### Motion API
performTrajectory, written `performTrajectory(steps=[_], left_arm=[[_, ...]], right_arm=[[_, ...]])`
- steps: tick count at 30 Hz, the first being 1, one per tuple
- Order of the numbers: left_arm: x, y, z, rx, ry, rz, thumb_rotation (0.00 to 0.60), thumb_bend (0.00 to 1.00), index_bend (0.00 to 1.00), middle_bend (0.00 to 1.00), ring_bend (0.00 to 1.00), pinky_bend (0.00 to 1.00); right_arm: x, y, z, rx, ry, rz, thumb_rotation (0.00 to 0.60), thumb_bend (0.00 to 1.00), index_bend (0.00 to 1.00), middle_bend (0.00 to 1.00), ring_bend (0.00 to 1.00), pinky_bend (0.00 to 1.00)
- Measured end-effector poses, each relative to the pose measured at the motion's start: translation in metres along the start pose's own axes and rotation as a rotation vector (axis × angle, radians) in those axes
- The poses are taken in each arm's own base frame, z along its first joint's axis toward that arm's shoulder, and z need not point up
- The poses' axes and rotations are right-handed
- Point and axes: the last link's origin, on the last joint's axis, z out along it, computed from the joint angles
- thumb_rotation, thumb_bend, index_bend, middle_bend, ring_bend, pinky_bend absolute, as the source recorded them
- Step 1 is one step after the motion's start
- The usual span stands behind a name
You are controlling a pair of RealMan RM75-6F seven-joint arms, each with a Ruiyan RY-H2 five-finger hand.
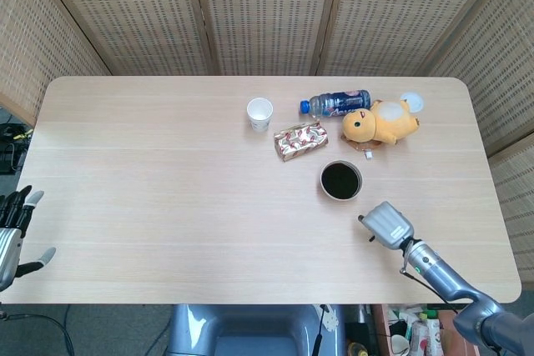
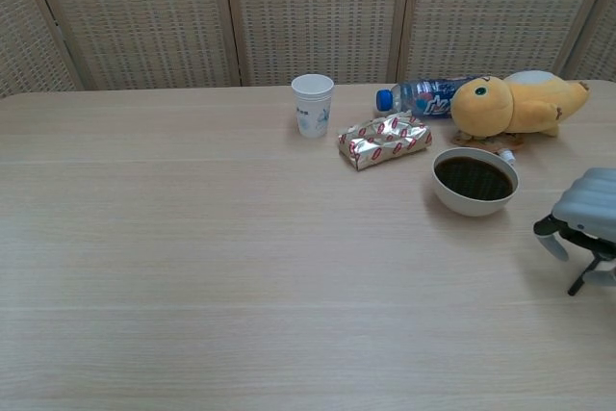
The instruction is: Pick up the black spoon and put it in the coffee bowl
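The black spoon (image 2: 577, 285) lies on the table at the right edge of the chest view; only its thin handle end shows. My right hand (image 2: 585, 222) hangs directly over it, palm down, thumb spread apart from the other fingers. Whether any finger touches the spoon cannot be told. In the head view the right hand (image 1: 385, 224) covers the spoon. The white coffee bowl (image 2: 472, 205), full of dark coffee, stands just left of and behind that hand, also seen from above as the coffee bowl (image 1: 323, 188). My left hand (image 1: 12, 229) hovers off the table's left edge, fingers spread, holding nothing.
Behind the bowl lie an orange plush toy (image 2: 510, 103), a blue-labelled bottle (image 2: 428, 95) and a shiny snack packet (image 2: 385, 140). A white paper cup (image 2: 312, 103) stands further left. The table's front edge (image 1: 467, 299) is close to my right forearm.
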Motion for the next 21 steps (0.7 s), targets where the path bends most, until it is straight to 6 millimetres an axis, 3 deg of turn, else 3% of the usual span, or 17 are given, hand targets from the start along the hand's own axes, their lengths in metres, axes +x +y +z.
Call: performTrajectory(steps=[21], left_arm=[[-0.001,0.002,-0.002,-0.003,-0.009,-0.003,0.6,0.22,0.0,0.0,0.0,0.0]], right_arm=[[-0.017,0.001,-0.002,-0.011,-0.034,-0.022,0.6,0.4,0.58,0.89,0.92,1.0]])
